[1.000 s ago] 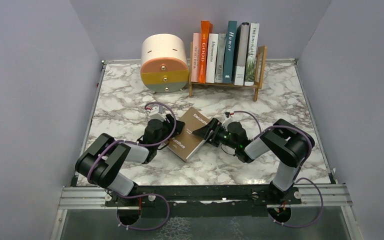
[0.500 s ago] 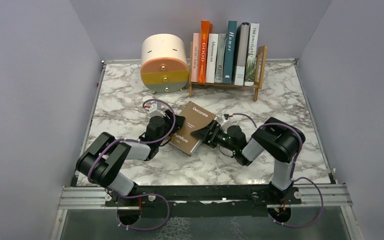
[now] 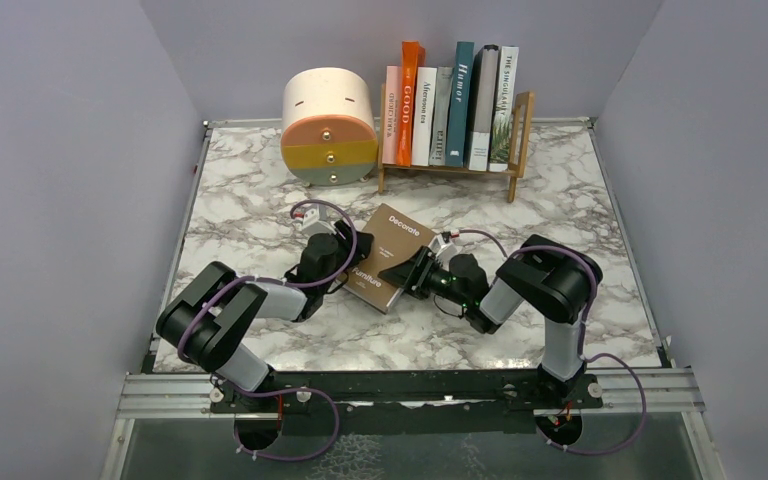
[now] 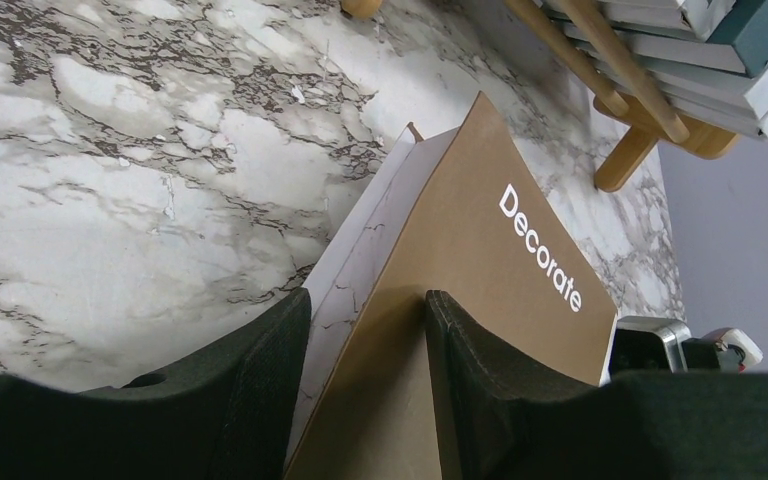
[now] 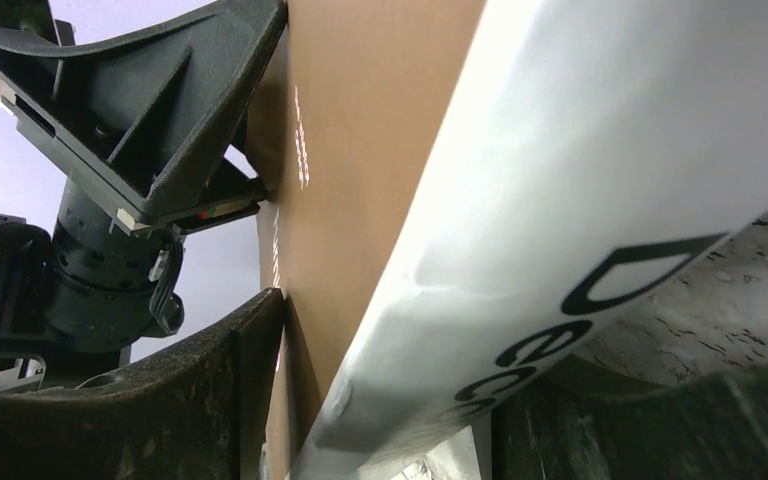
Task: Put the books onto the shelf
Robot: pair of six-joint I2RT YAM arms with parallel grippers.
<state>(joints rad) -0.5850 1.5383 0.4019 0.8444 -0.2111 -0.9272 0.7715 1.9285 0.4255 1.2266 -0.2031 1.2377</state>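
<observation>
- Brown hardback book [image 3: 390,258] titled "Decorate" lies tilted at the centre of the marble table [image 3: 260,215], pinched between both arms. I judge this is a handover or a joint lift towards the rack.
- The left gripper [image 4: 365,310] is clenched on the book's page edge from 9 o'clock.
- The right gripper [image 5: 410,370] straddles the white spine from 3 o'clock; I cannot tell if it has bitten yet.
- The light-wood slatted shelf [image 3: 447,169] at 12 o'clock already carries 7 upright books [image 3: 450,105], so free room looks tight.
- A round cream, orange and yellow drawer box [image 3: 330,125] at 11 o'clock stands just beside the shelf's left end and blocks that approach.
</observation>
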